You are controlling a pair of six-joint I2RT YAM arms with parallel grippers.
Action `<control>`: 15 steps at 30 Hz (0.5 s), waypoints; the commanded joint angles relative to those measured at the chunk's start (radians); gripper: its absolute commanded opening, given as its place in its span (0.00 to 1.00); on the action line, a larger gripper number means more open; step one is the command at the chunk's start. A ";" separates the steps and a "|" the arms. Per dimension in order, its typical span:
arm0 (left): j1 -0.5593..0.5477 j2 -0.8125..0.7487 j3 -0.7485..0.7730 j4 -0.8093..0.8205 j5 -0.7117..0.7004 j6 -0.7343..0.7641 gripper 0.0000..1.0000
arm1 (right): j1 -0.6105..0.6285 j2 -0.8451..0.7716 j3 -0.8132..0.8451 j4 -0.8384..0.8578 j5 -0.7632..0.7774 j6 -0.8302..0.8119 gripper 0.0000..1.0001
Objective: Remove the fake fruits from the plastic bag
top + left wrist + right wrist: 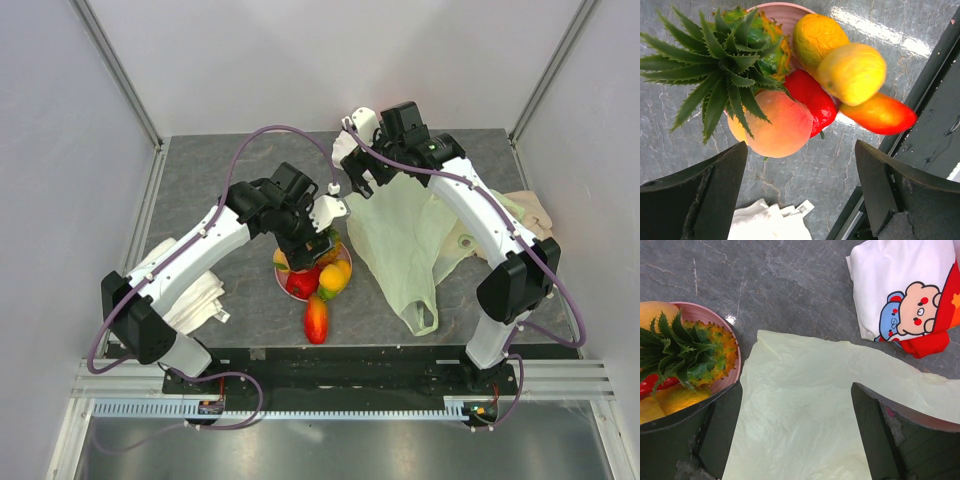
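Note:
The fake fruits lie heaped on a pink plate (785,12): a pineapple (725,60) with a green crown, a peach (775,122), a red pepper-like piece (812,100), an orange (817,35) and a yellow fruit (852,72). A yellow-red mango (316,320) rests on the table just in front of the plate. My left gripper (800,190) hovers over this heap, open, with nothing between its fingers. The pale-green plastic bag (410,245) lies flat to the right of the plate. Over the bag (825,405), my right gripper (796,435) stands open and holds nothing.
A white cloth (195,300) lies at the left near the left arm's base. A white-and-red cartoon pouch (910,290) sits beyond the bag. A beige cloth (530,210) shows at the right under the right arm. The black front rail (330,365) borders the table.

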 commanded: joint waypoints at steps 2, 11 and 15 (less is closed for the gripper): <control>-0.005 -0.007 0.009 0.021 -0.004 0.001 0.95 | -0.003 -0.029 0.008 0.024 -0.008 0.015 0.98; 0.004 -0.077 0.075 0.013 0.033 -0.005 0.95 | -0.015 -0.052 0.008 0.007 0.002 -0.018 0.98; 0.051 -0.219 0.022 0.064 0.097 0.001 0.98 | -0.018 -0.147 -0.117 -0.055 -0.093 -0.148 0.98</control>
